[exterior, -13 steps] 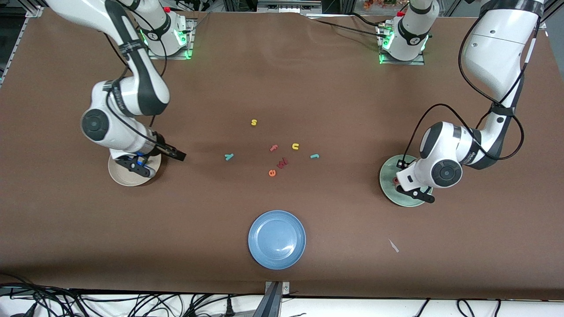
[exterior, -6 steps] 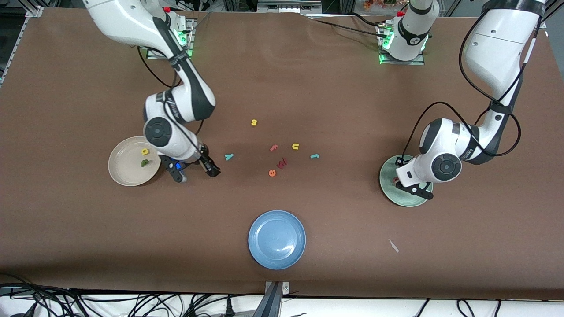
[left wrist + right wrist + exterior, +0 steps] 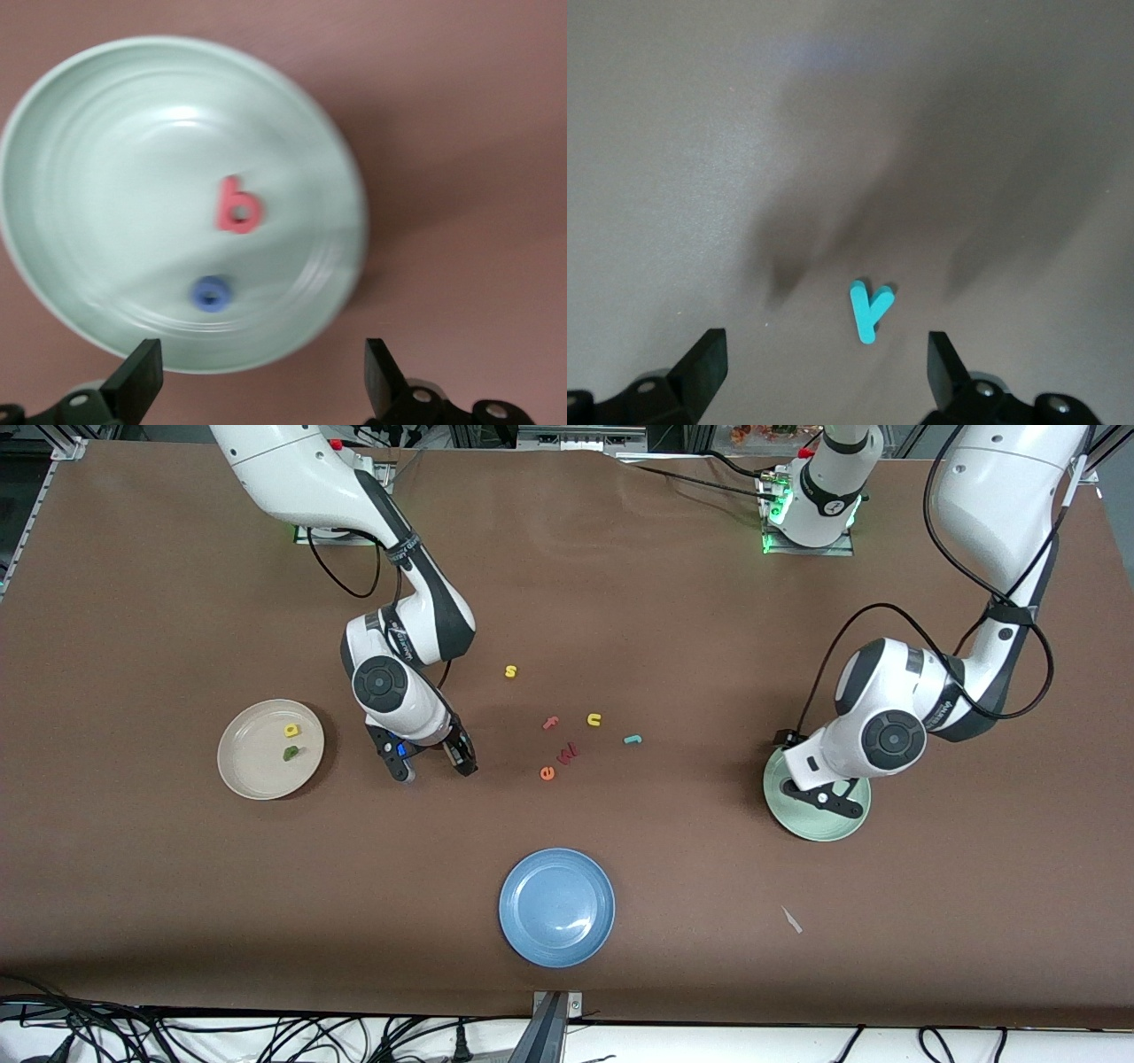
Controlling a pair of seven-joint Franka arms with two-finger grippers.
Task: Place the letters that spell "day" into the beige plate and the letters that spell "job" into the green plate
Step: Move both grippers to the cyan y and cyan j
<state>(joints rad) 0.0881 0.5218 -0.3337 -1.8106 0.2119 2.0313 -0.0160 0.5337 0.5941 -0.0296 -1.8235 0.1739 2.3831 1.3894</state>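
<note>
The right tool hung spread over the teal y, which lay flat on the worktop between its fingers, stem toward the wrist. The left tool, also spread and empty, was over the green plate holding b and o. The j lay nearer the left arm; d and a sat in the beige plate.

Showing plain brown across the counter. Showing plain cream-beige on the beige plate, carrying a yellow d and a dark green a. Showing pale mint green on the green plate, carrying a pink-red b and a blue o. Showing teal on the y and the j. Showing plain blue on the blue plate, orange on the e, yellow on the s and u.
</note>
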